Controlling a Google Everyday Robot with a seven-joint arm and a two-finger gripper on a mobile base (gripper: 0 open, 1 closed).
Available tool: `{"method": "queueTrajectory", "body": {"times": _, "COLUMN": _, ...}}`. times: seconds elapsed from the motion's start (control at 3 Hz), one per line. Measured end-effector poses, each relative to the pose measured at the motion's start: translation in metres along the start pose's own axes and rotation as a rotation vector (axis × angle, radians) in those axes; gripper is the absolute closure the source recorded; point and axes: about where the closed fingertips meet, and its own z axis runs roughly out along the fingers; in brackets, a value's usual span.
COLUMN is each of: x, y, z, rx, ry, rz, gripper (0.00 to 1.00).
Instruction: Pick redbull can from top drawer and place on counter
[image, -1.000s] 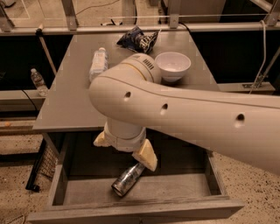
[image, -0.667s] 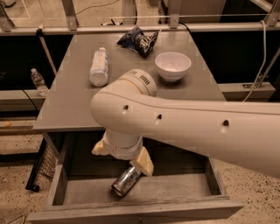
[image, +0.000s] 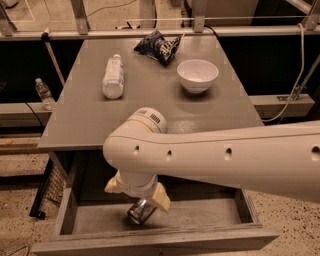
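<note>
The gripper (image: 136, 196) hung low inside the open top drawer (image: 150, 239), fingers spread apart above the redbull can (image: 141, 211), which lay on its side. It looked like the grasping step; next it needed to descend, clamp, then lift to the counter (image: 150, 100).

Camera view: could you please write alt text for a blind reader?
The gripper hangs open in the top drawer, fingers either side of the redbull can lying there. The counter above holds a water bottle, a snack bag and a white bowl.
</note>
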Motion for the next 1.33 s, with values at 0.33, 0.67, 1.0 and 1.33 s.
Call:
{"method": "queueTrajectory", "body": {"times": 0.33, "x": -0.004, "y": 0.002, "z": 0.033, "rx": -0.008, "ry": -0.016, "rz": -0.006, "gripper": 0.00}}
{"method": "queueTrajectory", "body": {"times": 0.67, "x": -0.004, "y": 0.002, "z": 0.047, "rx": -0.010, "ry": -0.018, "rz": -0.006, "gripper": 0.00}}
{"method": "queueTrajectory", "body": {"times": 1.0, "x": -0.001, "y": 0.004, "z": 0.056, "rx": -0.005, "ry": -0.014, "rz": -0.004, "gripper": 0.00}}
{"method": "queueTrajectory", "body": {"times": 1.33, "x": 0.001, "y": 0.005, "z": 0.063, "rx": 0.002, "ry": -0.017, "rz": -0.004, "gripper": 0.13}}
